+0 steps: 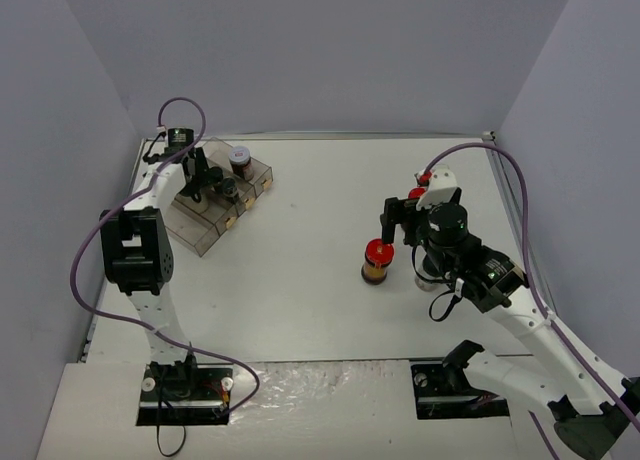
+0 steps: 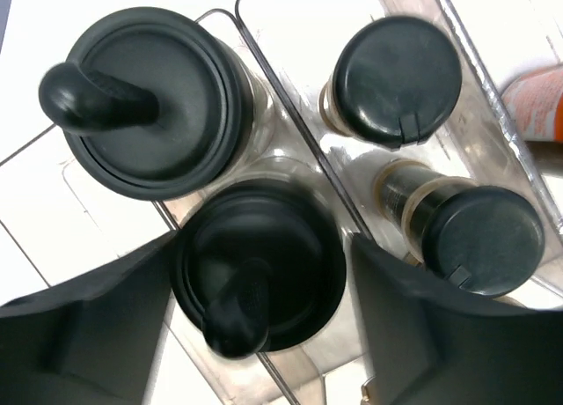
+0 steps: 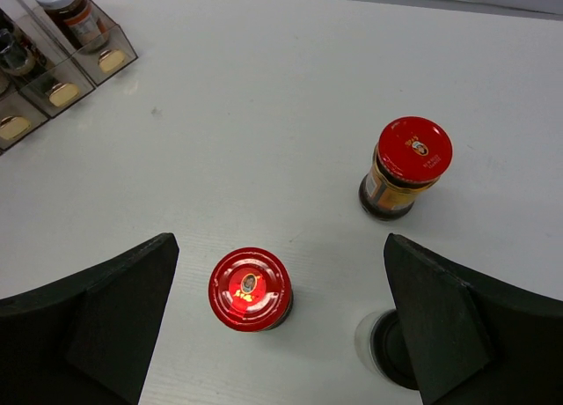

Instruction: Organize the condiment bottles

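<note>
The left pincer (image 2: 261, 255) sits around a black-capped jar (image 2: 259, 290) in the clear tray (image 1: 200, 238). I cannot tell if it squeezes, and only its own camera shows the round caps close. The right pincer (image 3: 280, 246) is spread wide over a red-lidded jar (image 3: 250, 289) of brown stuff on the white table (image 1: 300, 280) between grey walls (image 1: 320, 50).

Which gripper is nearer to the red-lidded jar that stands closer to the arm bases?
Right. The right gripper hangs open high over the red-lidded jar; the left gripper is far away, over the clear tray.
</note>
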You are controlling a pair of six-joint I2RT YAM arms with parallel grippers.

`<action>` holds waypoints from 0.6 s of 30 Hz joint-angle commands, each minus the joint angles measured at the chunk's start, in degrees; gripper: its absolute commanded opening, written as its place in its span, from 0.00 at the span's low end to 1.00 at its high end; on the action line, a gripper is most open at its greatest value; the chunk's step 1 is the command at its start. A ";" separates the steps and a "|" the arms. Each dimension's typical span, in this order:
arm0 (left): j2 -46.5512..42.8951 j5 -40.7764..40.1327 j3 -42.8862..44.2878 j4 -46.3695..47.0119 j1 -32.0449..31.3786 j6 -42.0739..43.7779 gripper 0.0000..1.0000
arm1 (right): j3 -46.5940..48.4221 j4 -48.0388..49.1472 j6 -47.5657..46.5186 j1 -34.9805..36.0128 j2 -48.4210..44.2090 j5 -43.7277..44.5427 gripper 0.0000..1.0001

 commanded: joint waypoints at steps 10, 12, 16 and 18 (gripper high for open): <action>-15.11 2.93 -2.41 -3.73 -0.19 -0.74 0.97 | 1.47 -14.39 18.15 -3.47 0.01 19.04 1.00; -17.58 3.88 -2.80 -5.54 -0.48 -0.80 0.97 | 1.60 -17.71 21.57 -4.39 0.67 20.52 1.00; -23.71 7.05 -4.45 -8.68 -2.41 -0.24 0.97 | 0.80 -22.76 25.91 -6.96 2.59 20.59 1.00; -26.16 8.09 -5.50 -9.47 -4.85 0.90 0.97 | -0.17 -23.45 26.73 -9.27 4.31 17.91 1.00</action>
